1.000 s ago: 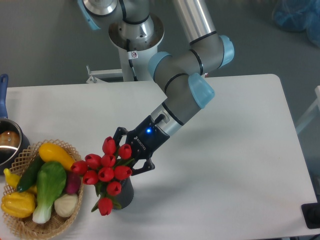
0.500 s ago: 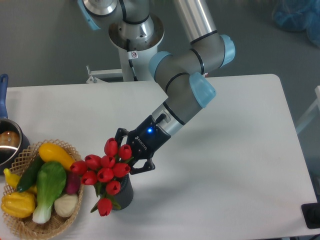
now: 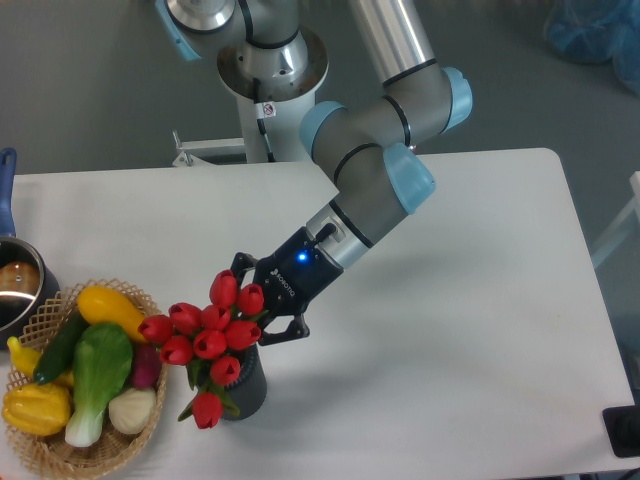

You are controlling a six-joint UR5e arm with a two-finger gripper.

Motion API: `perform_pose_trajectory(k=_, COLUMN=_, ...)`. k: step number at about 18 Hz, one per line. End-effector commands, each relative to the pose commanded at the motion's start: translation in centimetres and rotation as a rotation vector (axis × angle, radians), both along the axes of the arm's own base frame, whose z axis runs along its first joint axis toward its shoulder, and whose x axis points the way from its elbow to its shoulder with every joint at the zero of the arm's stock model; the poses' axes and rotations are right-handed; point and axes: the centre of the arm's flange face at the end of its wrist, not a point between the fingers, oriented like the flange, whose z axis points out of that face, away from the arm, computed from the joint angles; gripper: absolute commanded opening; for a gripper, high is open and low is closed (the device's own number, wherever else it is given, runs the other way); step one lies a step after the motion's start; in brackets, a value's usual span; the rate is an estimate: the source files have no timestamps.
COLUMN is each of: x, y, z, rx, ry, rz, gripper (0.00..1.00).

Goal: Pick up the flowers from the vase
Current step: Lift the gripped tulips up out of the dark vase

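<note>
The gripper (image 3: 258,300) has lifted the flowers (image 3: 208,335) slightly.

The gripper (image 3: 262,300) body carries white brand lettering beside a lit blue indicator; the lettering is too small to read with certainty. A small round red-and-white sticker (image 3: 267,109) on the arm's base column is likewise illegible.

We seem to be in a robotics lab: an industrial arm (image 3: 380,160) bolted on a pedestal behind a plain white table (image 3: 450,300), bare grey floor, and a wicker basket (image 3: 40,450) of toy vegetables as props
</note>
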Motion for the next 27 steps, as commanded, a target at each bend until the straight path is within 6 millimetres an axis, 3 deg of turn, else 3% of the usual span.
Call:
perform_pose_trajectory(k=11, x=-1.0, y=-1.4, z=3.3, rx=0.037, ry=-0.013, rz=0.041, gripper=0.33)
perform_pose_trajectory(k=27, x=-1.0, y=-0.7, z=7.9, rx=0.069, ry=-0.032, rz=0.060, gripper=0.33)
